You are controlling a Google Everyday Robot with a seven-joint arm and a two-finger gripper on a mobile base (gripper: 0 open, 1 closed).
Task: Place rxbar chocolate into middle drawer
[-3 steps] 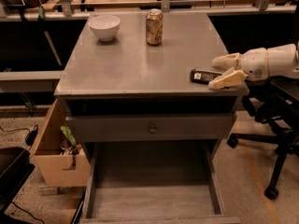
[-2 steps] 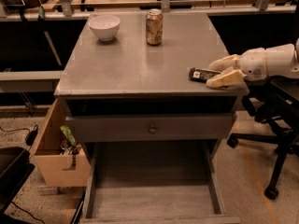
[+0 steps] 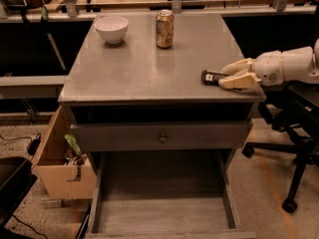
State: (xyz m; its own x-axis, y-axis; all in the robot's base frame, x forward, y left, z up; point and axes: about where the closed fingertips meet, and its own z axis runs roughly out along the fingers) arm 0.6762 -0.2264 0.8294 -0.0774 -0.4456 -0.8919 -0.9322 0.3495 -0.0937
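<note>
The rxbar chocolate (image 3: 211, 77), a black flat bar with a small white label, lies on the grey cabinet top (image 3: 149, 68) near its right front corner. My gripper (image 3: 226, 75) reaches in from the right at tabletop height, with one finger on each long side of the bar's right end, closed against it. The bar still rests on the top. The middle drawer (image 3: 159, 213) is pulled out at the bottom of the view, and its grey plank floor is bare.
A white bowl (image 3: 111, 29) and a gold soda can (image 3: 164, 29) stand at the back of the top. A closed drawer front with a round knob (image 3: 162, 138) sits above the open drawer. A tan wooden box (image 3: 56, 163) stands at the left, an office chair (image 3: 294, 148) at the right.
The gripper's fingers have drawn a little closer together around the bar's right end. The bar and the arm have stayed almost where they were.
</note>
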